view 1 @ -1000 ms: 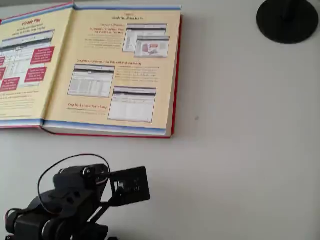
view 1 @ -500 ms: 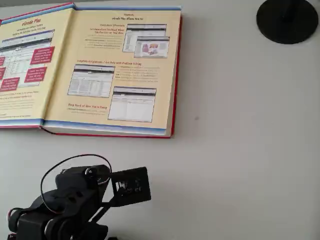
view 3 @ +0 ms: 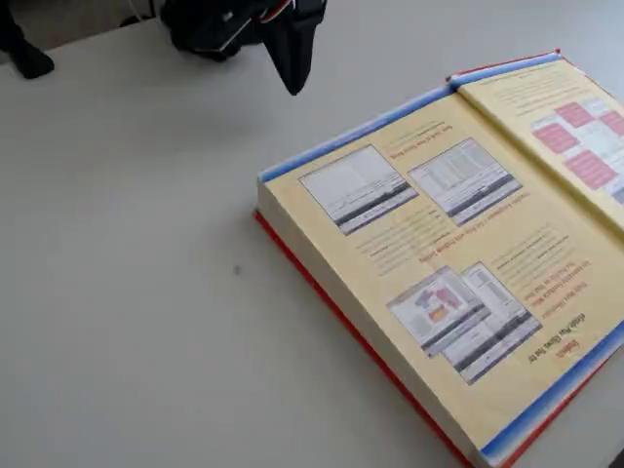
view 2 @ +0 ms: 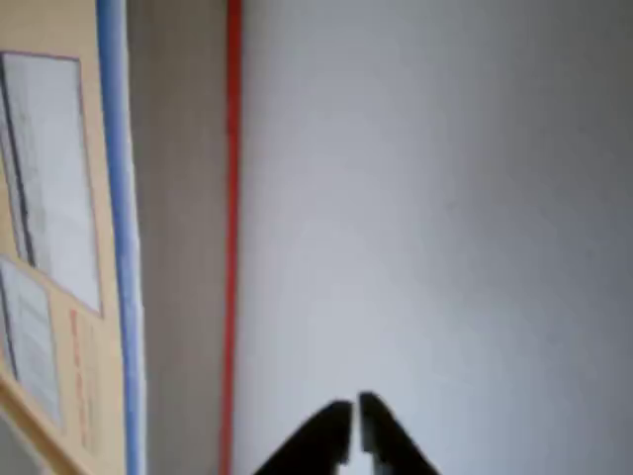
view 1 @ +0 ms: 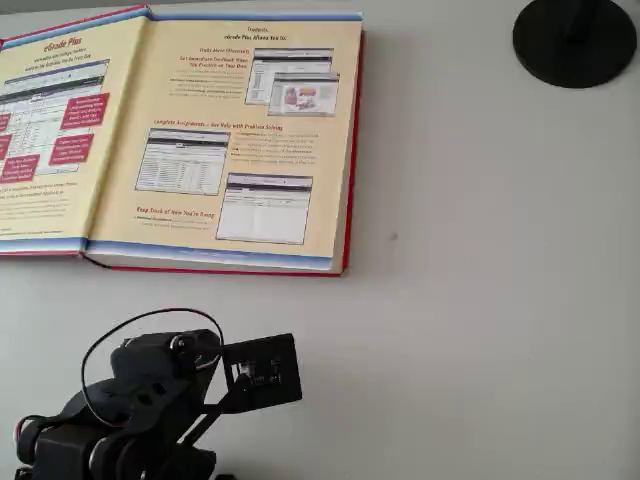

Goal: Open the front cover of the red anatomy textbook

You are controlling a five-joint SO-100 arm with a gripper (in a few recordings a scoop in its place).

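A plain, pale grey table (view 1: 480, 300) fills the scene, smooth and matte, with a tiny dark speck in the overhead view to the right of the book. The red anatomy textbook (view 1: 240, 140) lies flat and open at the upper left of the overhead view, its thick white page block edged in red along the right side and bottom. The front cover (view 1: 50, 130) is already swung fully over to the left and rests flat on the table, its yellow inner face with red boxes turned upward; the facing yellow endpaper shows printed screenshots and red headings, bordered in blue at top and bottom. A black round disc (view 1: 575, 40) sits in the upper right corner of the overhead view, well apart from the book. The black arm crouches at the lower left, near the book's bottom edge but not touching it. The gripper (view 2: 353, 421) hangs over bare table beside the book's red edge, its two dark fingers pressed together with nothing between them.
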